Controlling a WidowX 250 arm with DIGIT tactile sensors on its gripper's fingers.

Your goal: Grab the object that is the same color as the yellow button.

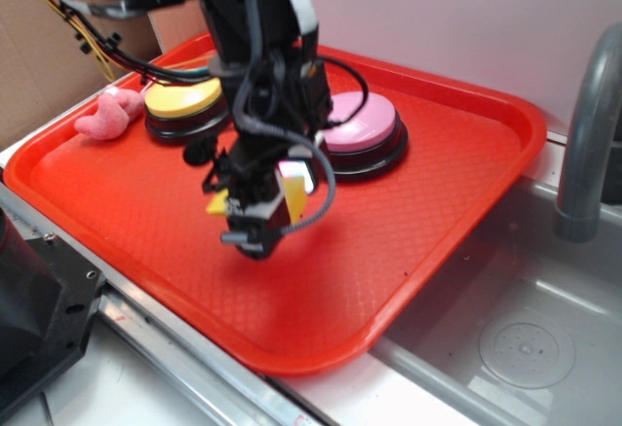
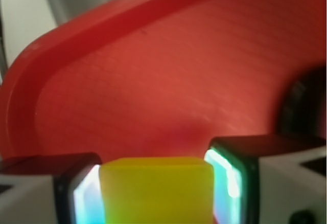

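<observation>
The hand (image 1: pixel 260 214) hangs over the middle of the red tray (image 1: pixel 466 202), and it is closed on the yellow block (image 1: pixel 220 202). In the wrist view this is very clear: the yellow block (image 2: pixel 157 189) sits directly between the two fingers (image 2: pixel 236 180), and both of its side faces touch the glowing pads. The block fills the whole gap between the fingers, and its flat top edge is at about the same level as the fingertips. Below the block, the wrist view shows only the textured floor of the tray (image 2: pixel 153 81) and its curved rim, so the block seems to be lifted a little from the tray, but I cannot tell exactly if it is still touching.

In the exterior view, a small yellow corner of the block shows out from the side of the hand that faces the front left edge of the tray, and another yellow face is visible between the fingers.

The yellow button (image 1: pixel 185 103) stands behind the hand, near the back left side of the tray, apart from the hand. The pink button (image 1: pixel 358 126) stands just beside the arm, further to the right of the yellow button along the back of the tray. A pink plush toy (image 1: pixel 109 115) lies just beside the yellow button, on its left side, close to the tray rim. A grey sink (image 1: pixel 525 338) with a tap (image 1: pixel 588 134) is to the right of the tray.
</observation>
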